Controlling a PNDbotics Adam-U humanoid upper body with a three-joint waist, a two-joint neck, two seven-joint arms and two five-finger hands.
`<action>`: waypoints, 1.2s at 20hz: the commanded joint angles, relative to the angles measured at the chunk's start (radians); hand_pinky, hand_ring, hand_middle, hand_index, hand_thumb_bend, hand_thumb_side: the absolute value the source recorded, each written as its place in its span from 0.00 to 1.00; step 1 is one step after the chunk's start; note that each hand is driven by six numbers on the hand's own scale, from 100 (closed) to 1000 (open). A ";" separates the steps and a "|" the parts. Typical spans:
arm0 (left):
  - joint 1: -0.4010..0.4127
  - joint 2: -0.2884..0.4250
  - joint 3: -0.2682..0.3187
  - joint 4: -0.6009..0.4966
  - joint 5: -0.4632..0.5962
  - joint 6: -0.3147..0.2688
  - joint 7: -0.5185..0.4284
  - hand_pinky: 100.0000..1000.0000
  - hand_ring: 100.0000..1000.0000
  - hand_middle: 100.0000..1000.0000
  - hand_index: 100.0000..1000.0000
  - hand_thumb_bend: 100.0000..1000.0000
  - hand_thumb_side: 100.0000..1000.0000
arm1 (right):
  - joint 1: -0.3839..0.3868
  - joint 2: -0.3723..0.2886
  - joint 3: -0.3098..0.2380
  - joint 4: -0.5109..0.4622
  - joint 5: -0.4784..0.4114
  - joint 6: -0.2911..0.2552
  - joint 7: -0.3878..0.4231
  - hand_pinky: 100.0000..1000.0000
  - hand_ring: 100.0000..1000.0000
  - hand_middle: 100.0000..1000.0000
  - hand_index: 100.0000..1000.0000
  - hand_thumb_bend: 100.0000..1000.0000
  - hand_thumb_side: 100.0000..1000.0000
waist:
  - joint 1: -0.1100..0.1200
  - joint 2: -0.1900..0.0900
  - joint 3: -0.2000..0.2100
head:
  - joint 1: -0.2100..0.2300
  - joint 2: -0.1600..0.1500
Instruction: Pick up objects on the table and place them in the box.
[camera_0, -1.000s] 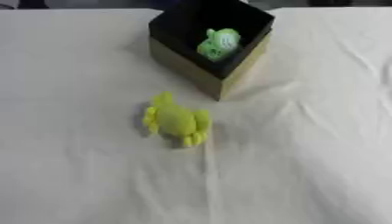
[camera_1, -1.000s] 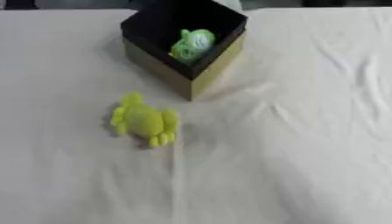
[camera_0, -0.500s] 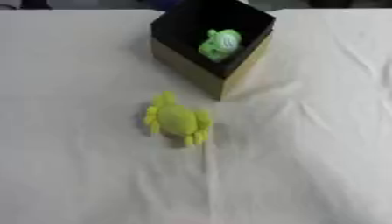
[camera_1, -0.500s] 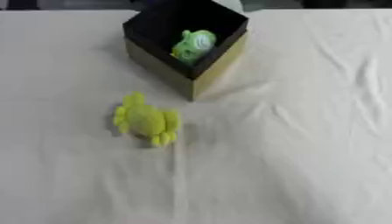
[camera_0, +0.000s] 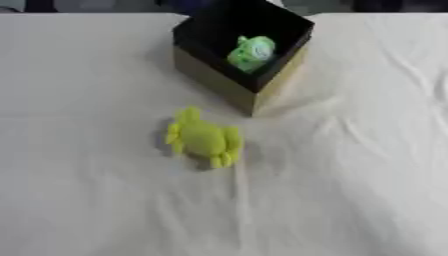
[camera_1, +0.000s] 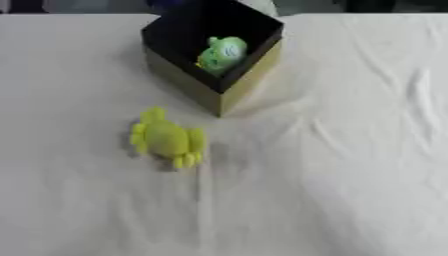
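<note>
Your hands are out of view, so I cannot tell their fingers' state. One green toy (camera_0: 252, 51) sits inside the box (camera_0: 229, 86); the yellow toy (camera_0: 205, 138) lies on the worktop (camera_0: 367, 175) just before the box, awaiting pickup.

Robot's body: nothing of it shows.
Neither the left hand nor the right hand, nor either arm, falls inside the two eye views, so colours, joints, cables, screws and markings cannot be told.
</note>
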 joint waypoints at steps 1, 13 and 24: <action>-0.009 0.021 0.013 -0.015 -0.003 -0.002 0.004 0.69 0.79 0.75 0.82 0.22 1.00 | -0.007 -0.019 -0.007 -0.015 0.001 -0.001 -0.005 0.82 0.68 0.65 0.78 0.00 1.00 | 0.002 -0.020 -0.001 | -0.001 -0.012; -0.056 0.233 -0.070 -0.015 -0.179 0.156 -0.283 0.74 0.81 0.78 0.86 0.24 1.00 | 0.004 -0.035 -0.005 -0.015 0.006 0.003 -0.004 0.82 0.68 0.65 0.78 0.00 1.00 | 0.013 -0.020 -0.003 | -0.062 0.008; -0.244 0.434 -0.327 -0.015 -0.244 0.232 -0.676 0.79 0.82 0.80 0.87 0.27 1.00 | 0.005 -0.050 0.007 -0.015 0.004 0.001 0.007 0.82 0.68 0.65 0.78 0.00 1.00 | 0.033 -0.024 -0.012 | -0.038 0.036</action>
